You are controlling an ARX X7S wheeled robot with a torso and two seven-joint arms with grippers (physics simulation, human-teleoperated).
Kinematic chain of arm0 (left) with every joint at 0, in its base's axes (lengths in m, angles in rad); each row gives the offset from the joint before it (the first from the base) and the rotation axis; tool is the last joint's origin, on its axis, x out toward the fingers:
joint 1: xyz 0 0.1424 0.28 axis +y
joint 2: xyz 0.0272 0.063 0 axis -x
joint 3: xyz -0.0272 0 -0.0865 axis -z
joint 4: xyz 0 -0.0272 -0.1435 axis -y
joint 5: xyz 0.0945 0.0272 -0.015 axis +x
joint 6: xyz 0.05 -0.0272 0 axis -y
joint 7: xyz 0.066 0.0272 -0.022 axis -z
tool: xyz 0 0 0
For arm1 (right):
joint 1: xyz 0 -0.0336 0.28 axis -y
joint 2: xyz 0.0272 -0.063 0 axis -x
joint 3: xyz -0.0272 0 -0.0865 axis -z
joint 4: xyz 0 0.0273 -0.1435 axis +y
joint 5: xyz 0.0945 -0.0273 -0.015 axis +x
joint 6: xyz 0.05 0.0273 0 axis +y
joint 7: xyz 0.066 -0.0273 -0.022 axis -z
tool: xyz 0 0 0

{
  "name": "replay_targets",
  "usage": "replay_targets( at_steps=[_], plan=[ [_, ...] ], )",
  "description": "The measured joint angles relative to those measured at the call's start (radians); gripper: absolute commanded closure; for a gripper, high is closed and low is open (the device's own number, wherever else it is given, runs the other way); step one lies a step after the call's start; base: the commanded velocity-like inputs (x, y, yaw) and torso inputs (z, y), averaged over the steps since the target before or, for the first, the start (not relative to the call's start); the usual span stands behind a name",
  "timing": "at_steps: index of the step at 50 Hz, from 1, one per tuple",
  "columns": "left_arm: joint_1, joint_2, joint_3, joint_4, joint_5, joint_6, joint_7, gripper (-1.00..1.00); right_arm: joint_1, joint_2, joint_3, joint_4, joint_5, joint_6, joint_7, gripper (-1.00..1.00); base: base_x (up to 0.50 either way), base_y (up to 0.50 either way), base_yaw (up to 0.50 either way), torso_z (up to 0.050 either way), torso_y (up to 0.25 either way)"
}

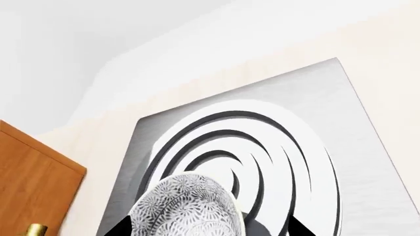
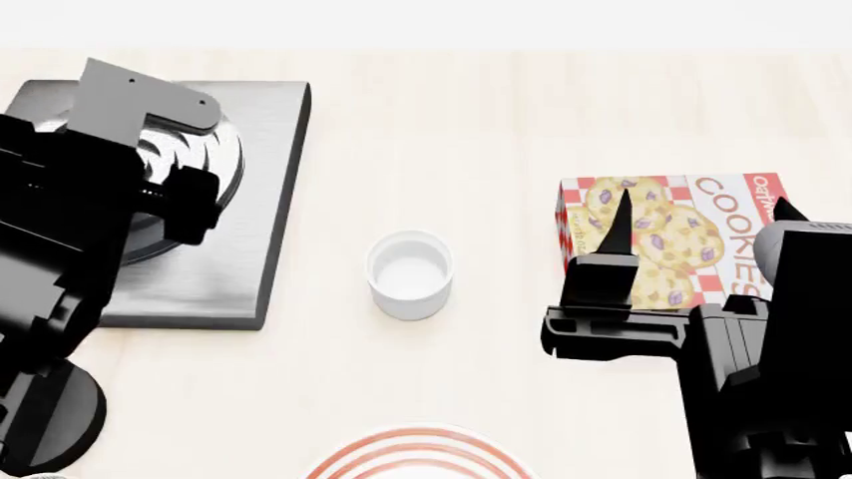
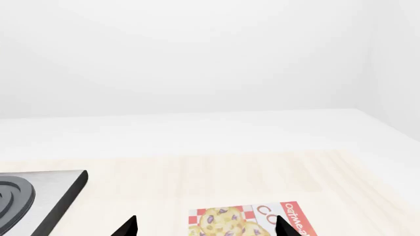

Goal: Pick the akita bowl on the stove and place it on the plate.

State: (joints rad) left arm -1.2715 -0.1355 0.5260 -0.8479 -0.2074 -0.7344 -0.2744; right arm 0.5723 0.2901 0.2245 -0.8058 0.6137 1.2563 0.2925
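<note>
Pale surface (image 2: 506, 110): speckled grey-white bowl (image 1: 187, 206) on stove (image 1: 367, 147), left end effector state indeterminate; right end effector (image 3: 204, 227) released.

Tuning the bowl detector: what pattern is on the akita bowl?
White with a fine grey-black speckled floral pattern on the akita bowl; clearest in the left wrist view.

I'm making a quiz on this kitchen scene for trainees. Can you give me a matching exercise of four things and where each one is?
Things:
1. akita bowl
2. white cup
3. cookie box
4. plate

Places:
A. head view's bottom edge, partly cut off
B. on the stove
C. under the right gripper
D. bare counter between stove and box

Pairs: 1-B, 2-D, 3-C, 4-A
</note>
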Motion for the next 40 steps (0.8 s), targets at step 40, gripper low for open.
replay_targets(
  at_steps=[40],
  plan=[
    [0.031,-0.014,0.016,-0.054,0.001,0.012,-0.014,-1.0,-0.002,0.011,-0.004,0.005,0.024,-0.01,0.02,-1.0,0.0,0.0,0.0,0.0,0.0]
  ],
)
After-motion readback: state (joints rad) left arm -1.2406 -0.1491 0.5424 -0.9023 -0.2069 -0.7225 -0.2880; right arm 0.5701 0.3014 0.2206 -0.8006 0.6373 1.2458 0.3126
